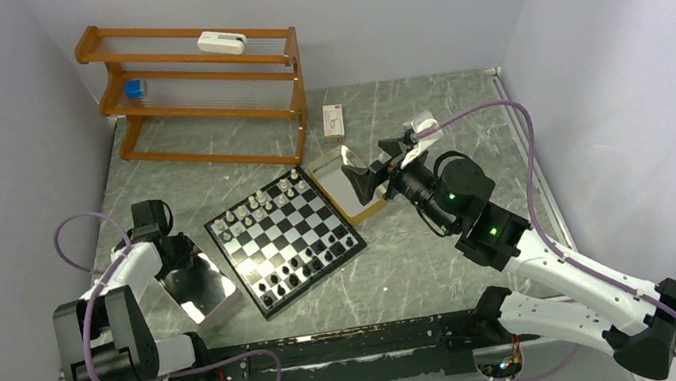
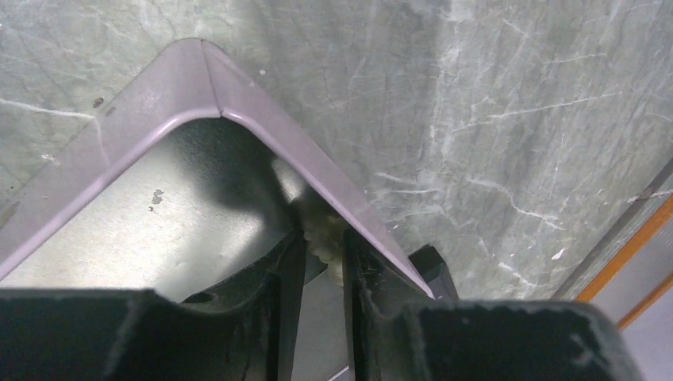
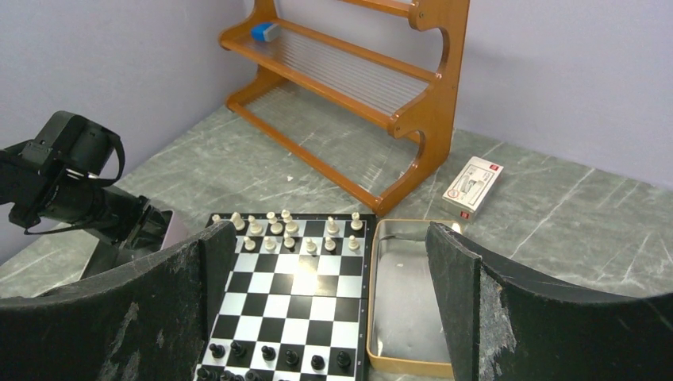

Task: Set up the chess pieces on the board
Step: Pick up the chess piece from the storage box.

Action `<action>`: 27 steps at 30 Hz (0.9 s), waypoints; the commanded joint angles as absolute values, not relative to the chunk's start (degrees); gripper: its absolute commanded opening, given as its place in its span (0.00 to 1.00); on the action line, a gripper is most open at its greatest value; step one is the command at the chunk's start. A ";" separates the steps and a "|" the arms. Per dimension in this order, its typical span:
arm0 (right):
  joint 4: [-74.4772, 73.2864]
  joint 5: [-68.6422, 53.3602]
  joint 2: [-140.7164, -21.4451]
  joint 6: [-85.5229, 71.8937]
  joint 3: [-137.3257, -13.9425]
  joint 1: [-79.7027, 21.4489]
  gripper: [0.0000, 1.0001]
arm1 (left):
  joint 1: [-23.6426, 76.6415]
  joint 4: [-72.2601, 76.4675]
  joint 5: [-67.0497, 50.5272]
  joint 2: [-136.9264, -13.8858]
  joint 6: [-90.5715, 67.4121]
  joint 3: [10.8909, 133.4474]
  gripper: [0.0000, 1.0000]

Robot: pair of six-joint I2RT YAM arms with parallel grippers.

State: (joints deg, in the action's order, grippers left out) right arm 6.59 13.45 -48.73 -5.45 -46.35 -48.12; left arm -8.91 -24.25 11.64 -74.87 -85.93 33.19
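1. Nearest the bases, the left arm is folded tight at the table's left side, with its wrist tipped down into the left tray, a shiny metal tin with sloping walls.
2. The left gripper is pinched narrow on one cream-white piece. The piece sits against the tray's inner wall, not far from a corner. It is too blurred to tell which way it points or whether it stands upright.
3. Just right of that tray lies the board. It is turned diagonally, with one corner toward the arms and one away.
4. The black pieces line the board's near-right edge and the white pieces its far-left edge. All of them stand upright, and the middle squares are bare.
5. The right arm stretches diagonally inward from the right.
6. The right gripper hangs with its jaws spread wide and holds nothing. It is above the gold-rimmed tray, which touches the board's far-right edge.
7. Farther back a small white box lies flat on the table.
8. At the far-left corner stands a wooden rack. It has a blue item on a lower shelf and a white item on top.
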 commanded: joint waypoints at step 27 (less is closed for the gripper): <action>9.07 12.91 -48.75 -5.27 -45.44 -48.36 0.94 | -3.02 -6.01 21.19 -57.27 -47.02 41.52 0.05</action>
